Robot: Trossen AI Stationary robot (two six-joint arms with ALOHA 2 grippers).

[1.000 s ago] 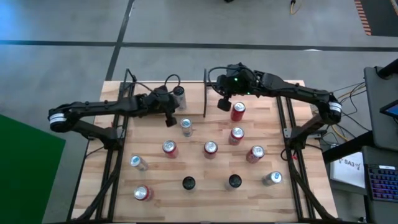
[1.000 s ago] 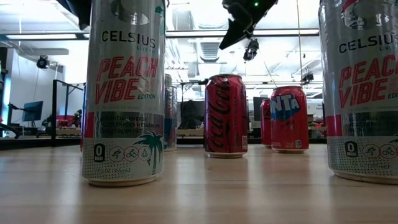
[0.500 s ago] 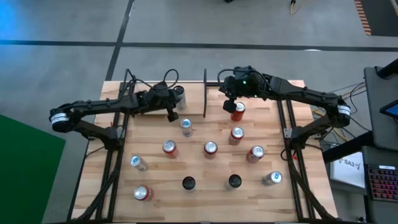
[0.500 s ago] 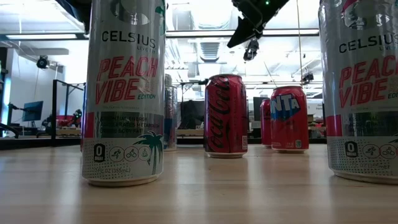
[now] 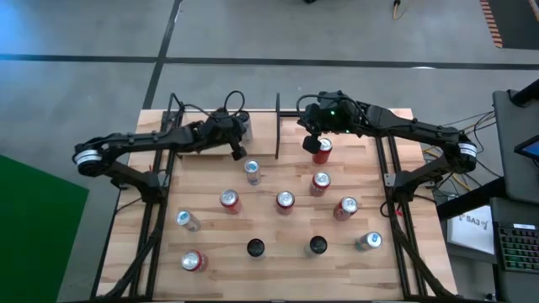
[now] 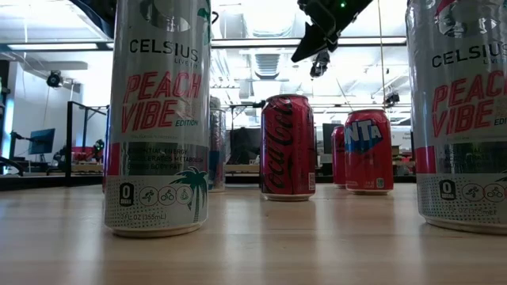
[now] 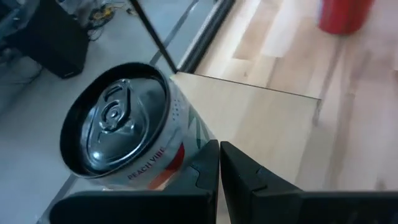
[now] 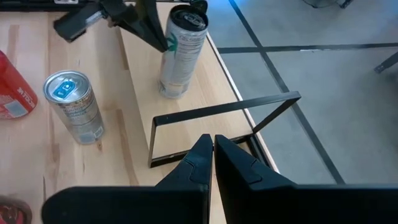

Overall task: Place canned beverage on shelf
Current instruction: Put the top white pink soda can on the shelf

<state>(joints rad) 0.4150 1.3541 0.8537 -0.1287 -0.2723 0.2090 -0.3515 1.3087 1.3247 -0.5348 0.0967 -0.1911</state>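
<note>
Left gripper [image 5: 238, 152] retreated, fingers shut, empty; right [image 5: 310, 144] likewise; one can [image 5: 244, 128] shelved.

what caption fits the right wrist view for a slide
Right gripper shut above the shelf's black divider rod, a silver can standing on the shelf beyond.

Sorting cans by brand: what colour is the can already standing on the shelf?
Silver, with green and red print, seen best in the left wrist view: can on shelf.
</note>
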